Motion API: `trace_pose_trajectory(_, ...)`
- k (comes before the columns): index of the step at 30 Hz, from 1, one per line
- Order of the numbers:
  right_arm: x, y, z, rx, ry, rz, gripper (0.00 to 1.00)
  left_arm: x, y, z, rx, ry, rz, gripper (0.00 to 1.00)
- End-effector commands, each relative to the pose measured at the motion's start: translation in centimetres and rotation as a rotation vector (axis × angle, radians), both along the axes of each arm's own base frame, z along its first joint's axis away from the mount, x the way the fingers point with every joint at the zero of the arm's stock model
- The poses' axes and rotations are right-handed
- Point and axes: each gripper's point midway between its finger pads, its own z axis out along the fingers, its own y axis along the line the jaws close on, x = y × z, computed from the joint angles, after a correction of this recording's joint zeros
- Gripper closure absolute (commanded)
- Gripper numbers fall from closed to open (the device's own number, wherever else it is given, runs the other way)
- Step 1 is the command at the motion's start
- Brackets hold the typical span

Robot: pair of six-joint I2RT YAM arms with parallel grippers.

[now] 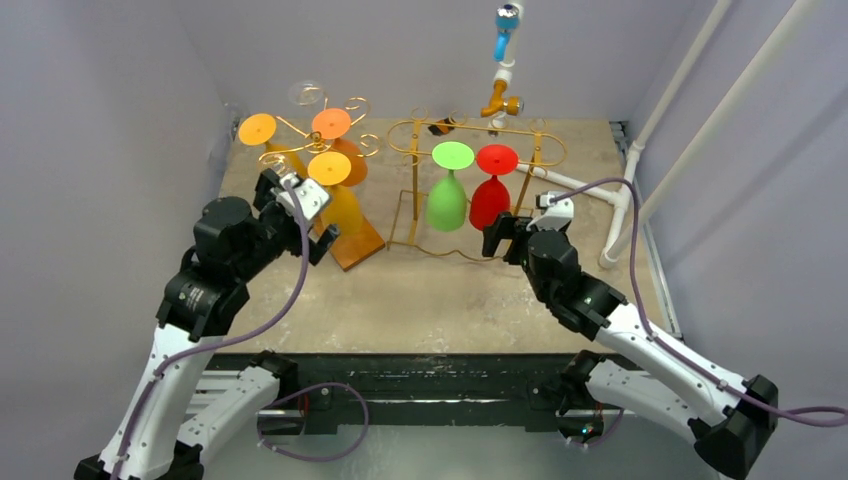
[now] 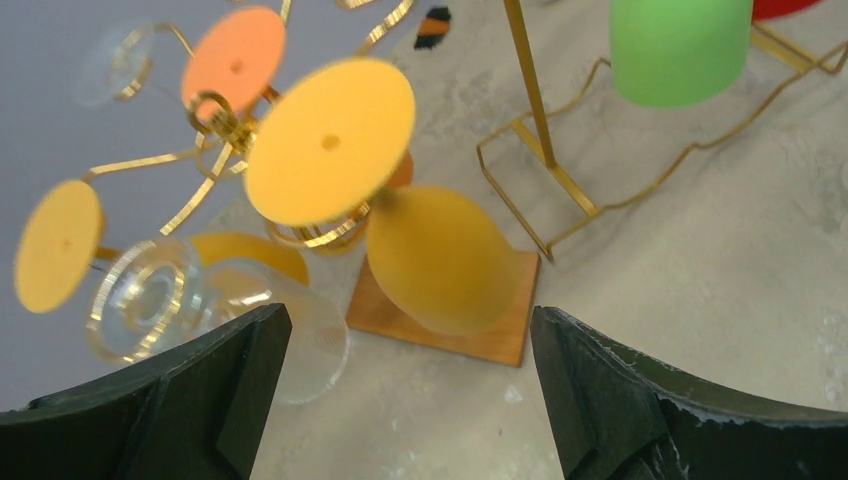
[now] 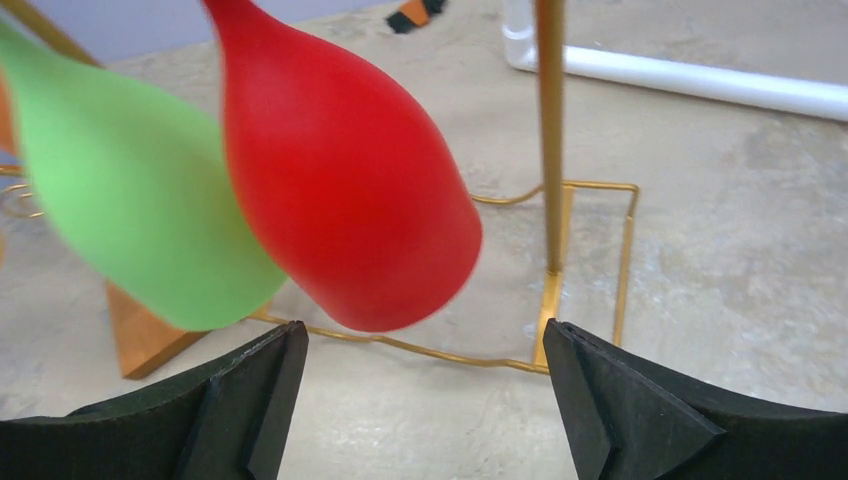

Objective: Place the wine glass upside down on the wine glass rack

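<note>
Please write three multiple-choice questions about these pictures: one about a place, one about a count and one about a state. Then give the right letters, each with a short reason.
1. Where does the red glass hang?
A. On the rack with the wooden base.
B. Beside the green glass on the gold wire rack.
C. Nowhere; it lies on the table.

2. How many glasses hang on that gold wire rack?
A. One.
B. Two.
C. Four.

3. In what state is the right hand?
A. Shut on the red glass.
B. Shut on the green glass.
C. Open, holding nothing.

Answers:
1 B: both bowls hang mouth-down on the same gold frame.
2 B: only the green and the red one are on it.
3 C: its fingers stand wide apart, with the red glass free in front of them.
</note>
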Motion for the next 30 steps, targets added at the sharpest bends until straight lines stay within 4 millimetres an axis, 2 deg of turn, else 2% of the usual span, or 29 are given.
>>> trace_pose_trajectory(1, 0.9, -3.1, -2.3, -0.03, 0.06, -0.191, 0.01, -0.7, 1.2, -4.3, 0.008, 0.045, 0.054, 0.0)
trace_pose_trajectory(3, 1.4, -4.3, -3.1, -0.03, 0.073, -0.263, 0.01, -1.0, 1.5, -6.1, 0.007, 0.057, 0.071, 0.0)
trace_pose_trajectory(9, 2.6, -7.7, -3.4, 0.025, 0.079, -0.399, 0.01, -2.8, 3.5, -9.0, 0.049, 0.082, 0.126, 0.0)
trace_pose_trajectory(13, 3.4, -10.5, -4.4, 0.05, 0.094, -0.477, 0.01, -3.3, 4.7, -8.7, 0.062, 0.047, 0.176, 0.0)
trace_pose_trajectory(17, 4.0, -12.8, -5.9, 0.039, 0.114, -0.582, 0.01, -1.3, 6.2, -6.3, 0.066, -0.052, 0.292, 0.0)
trace_pose_trajectory(22, 5.1, -14.7, -6.5, 0.021, 0.096, -0.646, 0.01, 2.5, 6.8, -0.8, 0.051, -0.193, 0.383, 0.0)
trace_pose_trajectory(24, 5.3, -15.7, -6.8, 0.011, 0.109, -0.676, 0.01, 4.5, 7.6, 1.1, 0.031, -0.215, 0.423, 0.0)
trace_pose_trajectory(25, 5.4, -16.3, -6.8, 0.01, 0.111, -0.692, 0.01, 5.7, 8.5, 1.9, 0.011, -0.217, 0.437, 0.0)
trace_pose_trajectory(26, 5.4, -16.9, -6.9, 0.009, 0.111, -0.712, 0.01, 6.9, 10.3, 2.7, -0.034, -0.211, 0.461, 0.0)
trace_pose_trajectory(27, 5.3, -17.4, -6.9, 0.015, 0.111, -0.727, 0.01, 7.9, 13.1, 3.6, -0.087, -0.205, 0.488, 0.0)
trace_pose_trajectory(28, 5.3, -17.9, -6.9, 0.021, 0.104, -0.738, 0.01, 8.2, 18.2, 4.1, -0.14, -0.185, 0.567, 0.01)
trace_pose_trajectory(29, 5.3, -18.2, -6.9, 0.024, 0.093, -0.74, 0.01, 8.6, 21.7, 4.2, -0.225, -0.15, 0.575, 0.02)
trace_pose_trajectory(30, 5.4, -18.4, -6.9, 0.023, 0.084, -0.735, 0.01, 8.2, 23.7, 4.8, -0.314, -0.128, 0.519, 0.04)
